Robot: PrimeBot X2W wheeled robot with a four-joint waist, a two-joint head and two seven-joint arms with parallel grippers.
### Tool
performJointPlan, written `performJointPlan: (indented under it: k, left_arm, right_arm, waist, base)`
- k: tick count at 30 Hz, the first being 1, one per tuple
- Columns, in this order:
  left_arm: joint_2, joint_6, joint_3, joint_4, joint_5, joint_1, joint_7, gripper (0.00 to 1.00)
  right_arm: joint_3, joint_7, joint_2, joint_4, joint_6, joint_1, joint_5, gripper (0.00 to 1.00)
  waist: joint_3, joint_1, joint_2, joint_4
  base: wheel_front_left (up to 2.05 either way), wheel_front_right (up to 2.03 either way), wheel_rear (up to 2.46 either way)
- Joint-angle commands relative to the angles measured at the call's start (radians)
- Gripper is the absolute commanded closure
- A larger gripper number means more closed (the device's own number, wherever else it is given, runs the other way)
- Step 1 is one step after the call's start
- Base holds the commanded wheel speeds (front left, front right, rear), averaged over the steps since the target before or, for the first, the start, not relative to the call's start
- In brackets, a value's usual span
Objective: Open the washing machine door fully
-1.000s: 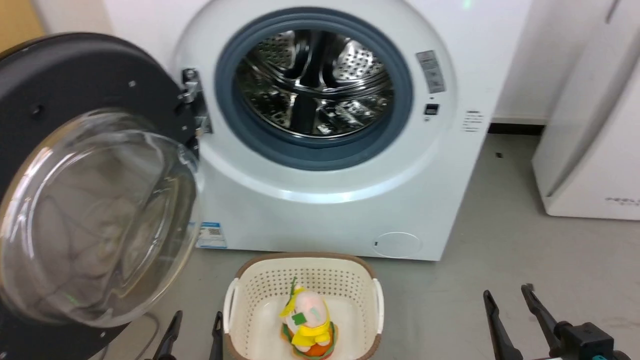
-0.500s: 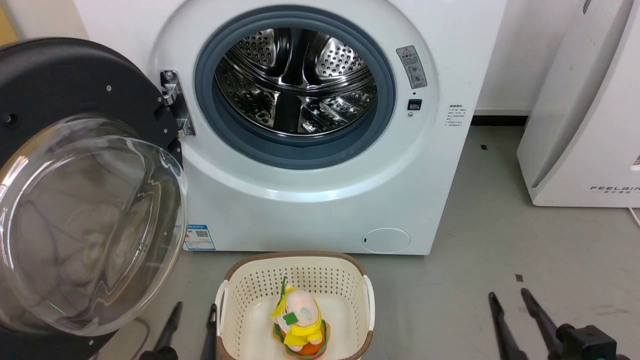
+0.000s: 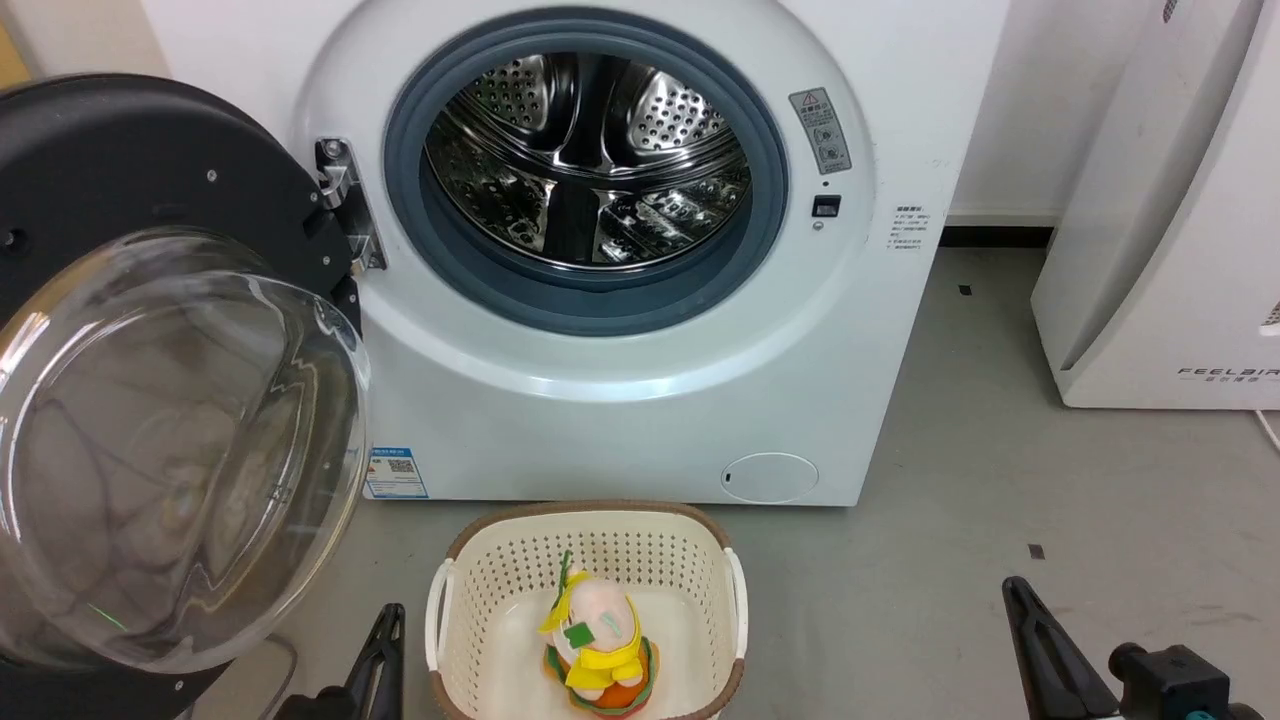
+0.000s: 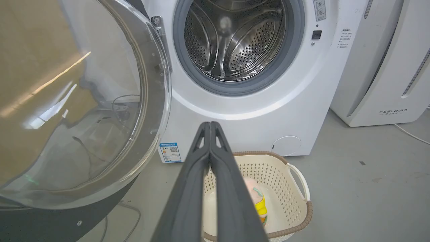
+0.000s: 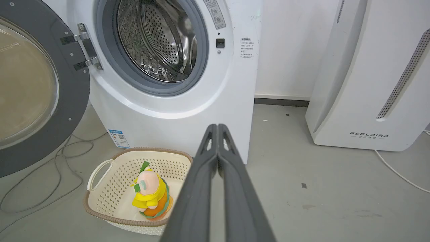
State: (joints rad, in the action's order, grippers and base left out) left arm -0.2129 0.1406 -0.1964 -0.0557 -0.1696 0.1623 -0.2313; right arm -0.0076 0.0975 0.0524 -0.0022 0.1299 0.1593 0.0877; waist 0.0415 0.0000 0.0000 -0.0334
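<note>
OPEN WIDE: The large round washing machine door (image 3: 170,420), with matte black back and bulging clear glass bowl, is seen swung out to the robot's left of the white front-loading washing machine (image 3: 640,430). It is held there by a metal hinge (image 3: 345,200) at the left edge of the opening. In the head view the door's inner face is turned toward the camera. The grey rubber ring (image 3: 590,312) and the perforated steel drum (image 3: 590,150) behind it are fully exposed. A small blue-and-white label (image 3: 396,472) is stuck low on the machine's front.

A cream perforated plastic basket with a brown rim (image 3: 650,560) is set on the grey floor (image 3: 950,500) just in front of the machine. A plush toy in a yellow garment (image 3: 598,650) is stood upright inside it.

The left gripper (image 4: 210,123) is held low between the door and the basket. Its two dark fingers are pressed together, nothing is gripped, and it is kept apart from the door. The right gripper (image 5: 217,126) is likewise closed on nothing. It is held over bare floor to the right of the basket, well apart from the door.

A plain white appliance marked FEELBIRD (image 3: 1150,250) is seen at the right, near the machine.
</note>
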Motion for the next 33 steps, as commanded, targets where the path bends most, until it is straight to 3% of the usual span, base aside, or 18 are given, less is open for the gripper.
performJointPlan:
  k: [1,33]
  left_arm:
    - [0.005,-0.004,0.009,0.005,0.01,-0.019,0.007,1.0]
    - [0.05,-0.043,0.062,0.02,0.055,-0.059,0.07,1.0]
  right_arm:
    - [0.001,-0.004,0.0,0.0,0.0,-0.014,-0.006,1.0]
    - [0.003,-0.031,-0.001,0.001,0.0,-0.055,-0.029,1.0]
  waist:
    - [-0.001,0.0,0.0,0.001]
    - [-0.012,0.0,0.0,0.01]
  base:
    - [0.0,0.0,0.0]
    - [0.0,0.0,0.0]
